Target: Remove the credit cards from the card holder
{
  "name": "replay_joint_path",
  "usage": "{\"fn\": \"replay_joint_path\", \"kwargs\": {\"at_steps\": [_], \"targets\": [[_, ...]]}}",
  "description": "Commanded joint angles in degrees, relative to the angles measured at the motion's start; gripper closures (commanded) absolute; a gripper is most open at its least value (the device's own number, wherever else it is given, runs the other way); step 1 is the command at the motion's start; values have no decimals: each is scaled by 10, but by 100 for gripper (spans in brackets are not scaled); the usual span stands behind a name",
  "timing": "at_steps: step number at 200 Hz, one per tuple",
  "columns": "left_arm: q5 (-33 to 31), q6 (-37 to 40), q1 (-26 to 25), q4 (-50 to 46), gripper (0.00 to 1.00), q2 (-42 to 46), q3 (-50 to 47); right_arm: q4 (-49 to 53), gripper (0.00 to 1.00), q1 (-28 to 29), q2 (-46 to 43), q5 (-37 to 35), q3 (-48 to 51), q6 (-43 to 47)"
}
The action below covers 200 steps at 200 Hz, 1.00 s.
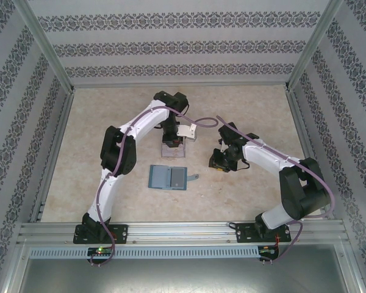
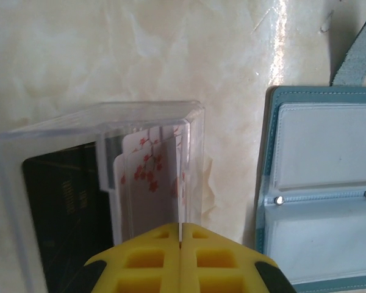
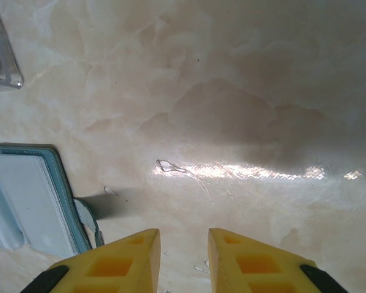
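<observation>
Standing slightly parted, right fingers point(image 3: 149, 247) hold nothing; left fingers point(image 2: 180, 235) meet shut at the blossom-printed card point(image 2: 149, 177).

The card holder point(image 1: 169, 177) in the middle of the top view was teal-blue, with pale grey-blue panels inside. In the left wrist view, one of the credit cards point(image 2: 147, 174) was whitish with little red flowers. At the lower left was a black card point(image 2: 61, 213). The tray point(image 2: 110, 125) was see-through. The desk point(image 1: 256, 110) was cream with soft cloudy swirls. The walls point(image 1: 171, 46) were white with bands of dark flowery print. The left end effector point(image 2: 180, 235) and the right end effector point(image 3: 184, 241) were yellow.
</observation>
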<state>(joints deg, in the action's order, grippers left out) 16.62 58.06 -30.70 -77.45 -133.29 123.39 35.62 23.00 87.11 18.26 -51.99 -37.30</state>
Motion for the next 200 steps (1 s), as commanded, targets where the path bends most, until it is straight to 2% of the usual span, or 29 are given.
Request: {"fn": "replay_joint_path", "kwargs": {"at_steps": [1, 13, 43, 65, 87, 135, 168, 200], "targets": [[17, 2, -6, -59, 100, -19, 30, 9, 73, 0, -7, -4, -2, 1], [14, 0, -6, -59, 99, -21, 34, 9, 72, 1, -8, -4, -1, 1], [-12, -14, -6, -40, 86, -18, 35, 7, 72, 1, -6, -4, 0, -1], [-41, -22, -6, -22, 81, -10, 34, 7, 72, 1, -7, -5, -2, -1], [-43, -21, -6, -11, 75, 7, 33, 7, 73, 2, -8, -5, -5, -3], [-44, -52, -7, 12, 74, 54, 11, 4, 72, 16, -6, -6, -12, -8], [-50, -138, -11, 20, 76, 83, -3, -4, 72, 41, 9, -5, -27, -18], [-81, -252, -10, 78, 76, 134, -73, -7, 73, 72, 26, -2, -46, -26]]}}
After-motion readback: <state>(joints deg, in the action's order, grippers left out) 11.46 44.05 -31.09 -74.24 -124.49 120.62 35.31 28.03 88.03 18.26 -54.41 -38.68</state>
